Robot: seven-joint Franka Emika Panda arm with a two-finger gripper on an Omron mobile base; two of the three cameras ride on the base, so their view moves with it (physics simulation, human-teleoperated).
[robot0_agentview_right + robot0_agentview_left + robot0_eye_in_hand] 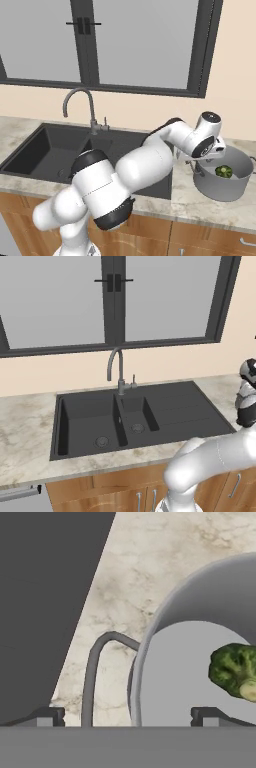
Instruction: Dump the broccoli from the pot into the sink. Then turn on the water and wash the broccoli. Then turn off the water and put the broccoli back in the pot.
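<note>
Gripper gapes wide over one pot holding one broccoli.

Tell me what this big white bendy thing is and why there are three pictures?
It's a robot arm in a pretend kitchen. Two pictures come from cameras behind it, one on each side. The third comes from a camera on its hand, looking down. On the marble counter there's a dark sink with a curved faucet. Beside the sink stands a grey pot with a piece of broccoli inside. The claw is open over the pot's rim and handle, holding nothing.
</note>
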